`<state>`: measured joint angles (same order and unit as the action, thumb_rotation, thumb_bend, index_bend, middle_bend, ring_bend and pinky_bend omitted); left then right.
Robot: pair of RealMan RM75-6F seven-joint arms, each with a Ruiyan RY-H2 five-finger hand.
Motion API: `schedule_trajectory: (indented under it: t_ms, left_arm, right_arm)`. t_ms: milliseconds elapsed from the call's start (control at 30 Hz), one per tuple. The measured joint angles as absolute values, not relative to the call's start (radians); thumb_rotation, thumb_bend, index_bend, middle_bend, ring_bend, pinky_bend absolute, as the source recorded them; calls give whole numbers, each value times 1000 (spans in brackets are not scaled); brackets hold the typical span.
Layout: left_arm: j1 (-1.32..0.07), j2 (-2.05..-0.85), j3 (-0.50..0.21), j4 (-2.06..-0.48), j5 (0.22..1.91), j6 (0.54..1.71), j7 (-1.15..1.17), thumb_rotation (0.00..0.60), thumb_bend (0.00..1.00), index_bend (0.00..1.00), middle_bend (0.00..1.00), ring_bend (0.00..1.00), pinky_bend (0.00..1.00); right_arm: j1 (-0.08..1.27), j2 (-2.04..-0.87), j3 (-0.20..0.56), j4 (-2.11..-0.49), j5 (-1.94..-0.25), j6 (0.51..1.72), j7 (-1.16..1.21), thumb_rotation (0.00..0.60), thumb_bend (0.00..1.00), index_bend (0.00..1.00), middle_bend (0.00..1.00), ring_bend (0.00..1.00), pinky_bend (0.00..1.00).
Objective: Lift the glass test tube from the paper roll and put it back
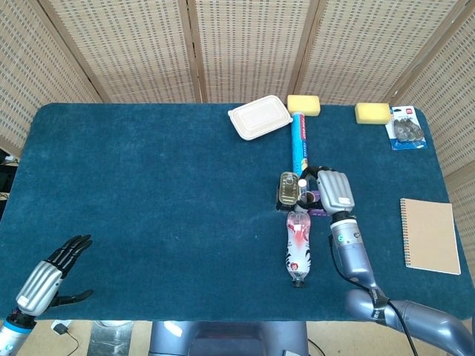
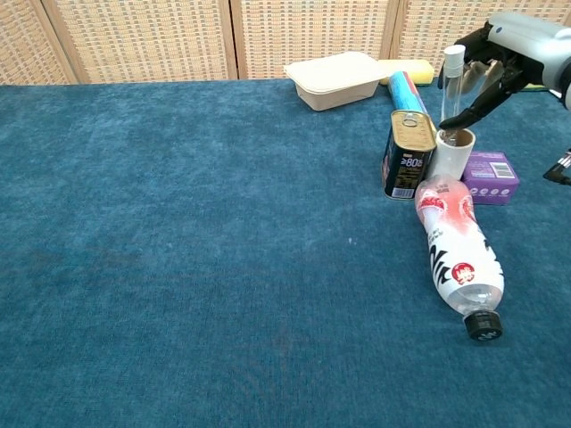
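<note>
Chest view: the blue table [image 2: 178, 267] carries, at its right far side, a lying plastic bottle [image 2: 458, 251], an upright tin can [image 2: 409, 157], a purple box [image 2: 492, 176] and the upright paper roll [image 2: 453, 158], which stands between can and box and touches the bottle's base. The right hand [image 2: 500, 55] hangs above and just right of the roll; its fingers [image 2: 475, 100] pinch the glass test tube [image 2: 450, 89] well below the white cap. The tube stands close to vertical, its long axis nearly in line with the roll's bore, its lower end inside the roll, below the open rim. Judged from this, re-seating calls for a straight descent along that axis. Head view: the left hand [image 1: 53, 274] lies at the near left corner, well apart, fingers spread and holding nothing; the right hand is far nearer.
</note>
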<state>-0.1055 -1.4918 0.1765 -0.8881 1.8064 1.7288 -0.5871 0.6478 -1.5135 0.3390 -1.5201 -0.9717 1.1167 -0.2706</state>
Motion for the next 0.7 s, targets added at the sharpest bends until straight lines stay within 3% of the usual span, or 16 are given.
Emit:
schedule_trajectory:
  t_ms: [700]
  left_arm:
    - [-102,-1491,169,-882,1794,1730,-599,600,61,0,51,41,206]
  right_arm:
    - [649,-1476,330,-1564,-959,1143,-315,600,181,500,530,456,418]
